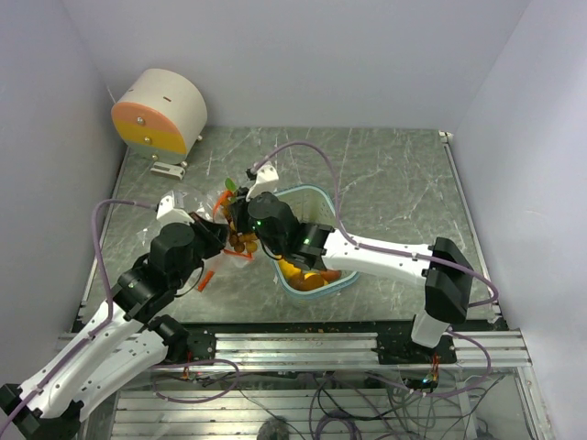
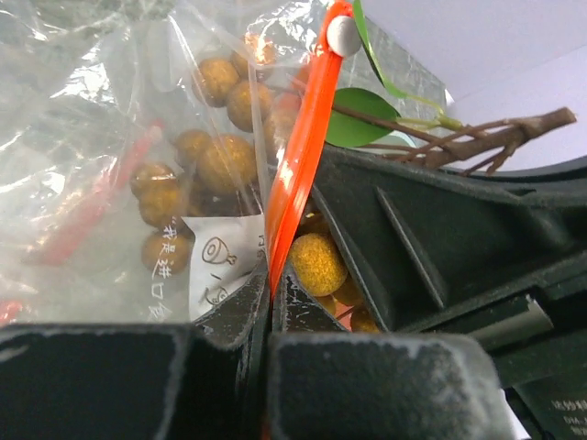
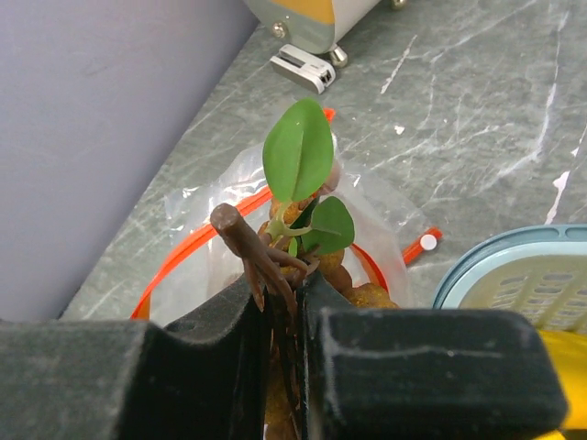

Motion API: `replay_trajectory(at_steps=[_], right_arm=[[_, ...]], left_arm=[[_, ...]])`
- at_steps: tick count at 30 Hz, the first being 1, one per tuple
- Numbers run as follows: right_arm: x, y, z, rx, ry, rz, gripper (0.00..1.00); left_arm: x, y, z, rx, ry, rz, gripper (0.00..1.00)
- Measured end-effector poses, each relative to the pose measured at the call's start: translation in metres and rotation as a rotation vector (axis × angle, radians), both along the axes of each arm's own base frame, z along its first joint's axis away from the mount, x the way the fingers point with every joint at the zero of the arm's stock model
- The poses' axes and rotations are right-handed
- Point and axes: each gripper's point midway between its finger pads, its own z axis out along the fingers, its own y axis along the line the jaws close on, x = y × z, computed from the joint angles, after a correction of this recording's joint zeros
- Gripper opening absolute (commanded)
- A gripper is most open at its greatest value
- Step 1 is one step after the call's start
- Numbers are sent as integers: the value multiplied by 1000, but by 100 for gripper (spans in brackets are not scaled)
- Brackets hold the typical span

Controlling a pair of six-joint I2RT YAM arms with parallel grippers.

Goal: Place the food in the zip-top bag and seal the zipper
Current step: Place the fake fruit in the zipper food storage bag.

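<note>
The clear zip-top bag [image 1: 213, 216] with an orange zipper rim [image 2: 298, 156] lies open left of the basket. My left gripper [image 2: 272, 293] is shut on the orange rim. My right gripper [image 3: 286, 298] is shut on the brown stem [image 3: 248, 252] of the bunch of small round brown fruits [image 2: 215, 160], which hangs in the bag mouth, green leaves [image 3: 298, 160] on top. In the top view the right gripper [image 1: 246, 218] is over the bag, beside the left gripper [image 1: 213, 236]. Yellow-orange fruits [image 1: 310, 275] lie in the basket. The small reddish fruit is not visible.
The pale teal plastic basket [image 1: 323, 197] stands at table centre, under my right arm. A round cream and orange appliance [image 1: 158, 112] stands at the back left. The white zipper slider [image 3: 426, 242] sits at the rim's end near the basket [image 3: 541, 275].
</note>
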Motion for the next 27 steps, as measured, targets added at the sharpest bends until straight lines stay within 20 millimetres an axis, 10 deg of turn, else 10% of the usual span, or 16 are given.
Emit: replay_trajectory(at_steps=[13,19,27], right_arm=[[12,-13,-40,173,115,-64,2],[5,-15,-18,223,79,-58,2],[0,-24,4,150,-26,-128,2]], left_arm=[[-17,1,12,-57,-3,-41,7],[-18,11,38,-70,-56,-2,7],[-8,3,25,-51,-22,-4,7]])
